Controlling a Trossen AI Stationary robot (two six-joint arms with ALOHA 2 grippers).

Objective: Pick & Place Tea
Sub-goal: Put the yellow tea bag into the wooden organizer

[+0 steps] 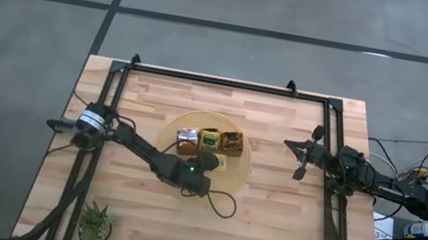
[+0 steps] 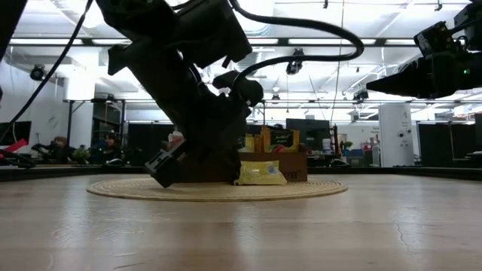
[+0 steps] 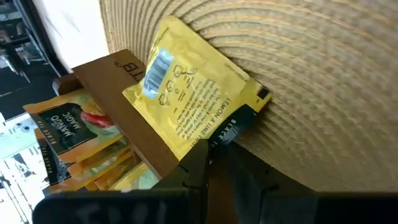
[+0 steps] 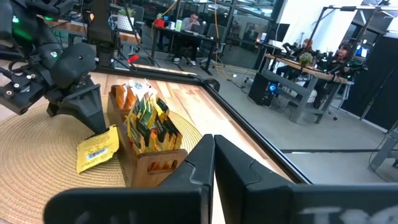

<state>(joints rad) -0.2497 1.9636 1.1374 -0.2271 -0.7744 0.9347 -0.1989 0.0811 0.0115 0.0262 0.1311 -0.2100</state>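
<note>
At table centre, high view, a round woven straw-coloured placemat [image 1: 236, 170] carries a long dark-brown cardboard compartmented box [image 1: 232, 143] packed w/ small flat square tea sachets in orange, yellow and dark green kinds [image 1: 210, 140], standing upright in three groups. Left gripper [image 1: 208, 165] sits over the mat at approx 6 o'clock of the box, arm reaching in from 9 o'clock of the table. Left wrist view shows a loose yellow square tea sachet [image 3: 189, 106] lying against the box's [image 3: 127, 106] brown side wall, its lower part on the mat [image 3: 323, 74]; the left gripper [image 3: 217, 158] has its dark fingers pressed nearly together, tips right at the sachet's lower edge, but can't tell if they're actually pinching it or just touching. Orange "mango" sachets [image 3: 68, 127] stand inside the box beyond the wall. Low view: yellow sachet [image 2: 261, 172] leans at the box front [image 2: 294, 167], on the mat [image 2: 301, 188]. Right wrist view has it [image 4: 98, 148] tilted beside the box [image 4: 152, 165] too, w/ the left gripper [image 4: 93, 121] just above it. Right gripper [image 1: 303, 158] waits at approx 3 o'clock of the mat, well apart, raised; fingers [image 4: 233, 168] look closed on nothing. Small green potted plant [image 1: 96, 223] at table's 7 o'clock corner. People sit at desks in the room behind [image 4: 193, 22].
</note>
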